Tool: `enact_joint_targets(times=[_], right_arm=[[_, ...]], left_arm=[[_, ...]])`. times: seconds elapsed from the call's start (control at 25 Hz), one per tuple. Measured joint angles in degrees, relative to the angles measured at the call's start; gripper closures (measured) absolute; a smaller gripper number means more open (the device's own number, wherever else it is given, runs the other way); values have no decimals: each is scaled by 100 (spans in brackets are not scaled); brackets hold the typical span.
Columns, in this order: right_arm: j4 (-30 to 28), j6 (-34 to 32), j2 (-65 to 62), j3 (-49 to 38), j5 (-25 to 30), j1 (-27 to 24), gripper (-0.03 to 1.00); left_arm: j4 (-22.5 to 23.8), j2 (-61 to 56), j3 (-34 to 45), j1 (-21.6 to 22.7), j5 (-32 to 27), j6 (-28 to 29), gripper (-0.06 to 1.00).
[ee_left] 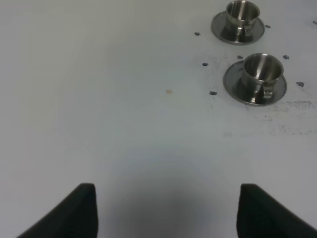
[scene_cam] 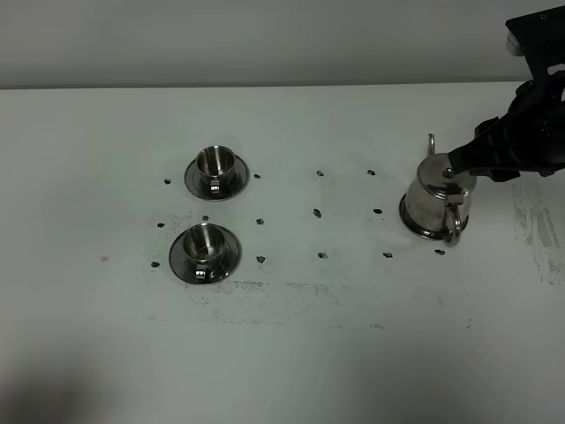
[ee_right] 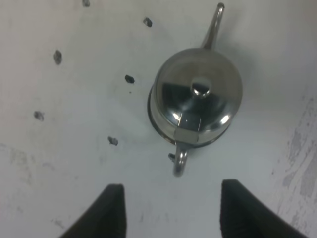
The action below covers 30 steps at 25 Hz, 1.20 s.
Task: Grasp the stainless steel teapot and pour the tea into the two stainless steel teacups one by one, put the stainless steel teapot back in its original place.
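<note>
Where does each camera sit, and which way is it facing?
Exterior high: mounted high, looking down on the table, far teacup, near teacup and teapot; the right arm shows.
Left wrist: carried behind the left gripper, whose open fingers show; faces the table and both teacups.
Right wrist: carried behind the right gripper, whose open fingers show; looks down on the teapot.
Shared: exterior and left wrist, teacups; exterior and right wrist, teapot.

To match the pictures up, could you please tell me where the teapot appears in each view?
Exterior high: teapot at the right, about mid-height.
Left wrist: not in it.
Right wrist: near the middle, seen from above.
Shared landmark: the black dot on the table just beside the teapot.
</note>
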<state>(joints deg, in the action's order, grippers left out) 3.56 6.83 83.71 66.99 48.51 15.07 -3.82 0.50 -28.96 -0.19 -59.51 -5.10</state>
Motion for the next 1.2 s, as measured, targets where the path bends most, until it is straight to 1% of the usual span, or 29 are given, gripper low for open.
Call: enact_joint_targets(times=[0.2,0.24,0.32,0.44,0.56,0.64,0.72,0.84,1.04,1.12,1.2], right_arm=[[-36,-419,0,0,111,6,54],[-130,-531,0,0,142,49,55],[-503,-823,17,0,182,231,56],[-998,-1414,174,0,142,554,57],[-1167,-1679,505,12,-20,650,57],[-1180,-1740,777,88,0,650,57],[-1160,-1757,1091,282,169,650,57],[-1138,-1757,1484,809,592,601,54],[-1032,-1757,2056,1736,1328,436,46],[-982,-1757,2222,1932,1590,386,44],[-920,-1774,2334,2018,1674,360,43]], left_arm=[[0,0,0,0,0,0,36],[0,0,0,0,0,0,36],[0,0,0,0,0,0,36],[0,0,0,0,0,0,36],[0,0,0,0,0,0,36],[0,0,0,0,0,4,36],[0,0,0,0,0,4,36],[0,0,0,0,0,4,36],[0,0,0,0,0,4,36],[0,0,0,0,0,4,36],[0,0,0,0,0,4,36]])
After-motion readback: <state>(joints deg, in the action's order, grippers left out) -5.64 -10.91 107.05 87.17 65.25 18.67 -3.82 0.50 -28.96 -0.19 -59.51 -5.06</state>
